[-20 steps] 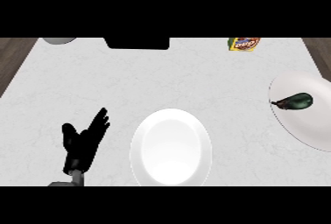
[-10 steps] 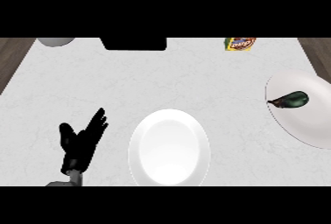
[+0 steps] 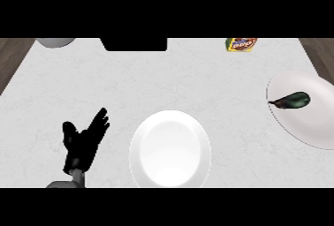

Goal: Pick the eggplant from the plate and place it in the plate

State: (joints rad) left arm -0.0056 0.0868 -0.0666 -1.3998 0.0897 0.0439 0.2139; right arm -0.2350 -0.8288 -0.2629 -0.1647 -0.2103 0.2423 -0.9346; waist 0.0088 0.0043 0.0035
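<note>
1. a white plate [image 3: 171, 150] lay near the middle of the pale table [image 3: 163, 79], close to the lower edge of the view, and it held nothing.
2. a second white plate [image 3: 306, 119] sat at the right edge of the table, partly cut off by the view's border, well apart from the first.
3. the dark green eggplant [image 3: 292, 100] rested on that right plate, in its upper part, with its stem end pointing left toward the rim.
4. the left robot hand [image 3: 82, 141] showed at the lower left, just beside the middle plate but not touching it, fingers straight and spread, pointing up and a little to the right, holding nothing.
5. along the far edge stood a grey round object [image 3: 55, 42] at the left, a black block [image 3: 134, 44] beside it, and a small yellow packet [image 3: 241, 44] toward the right.
</note>
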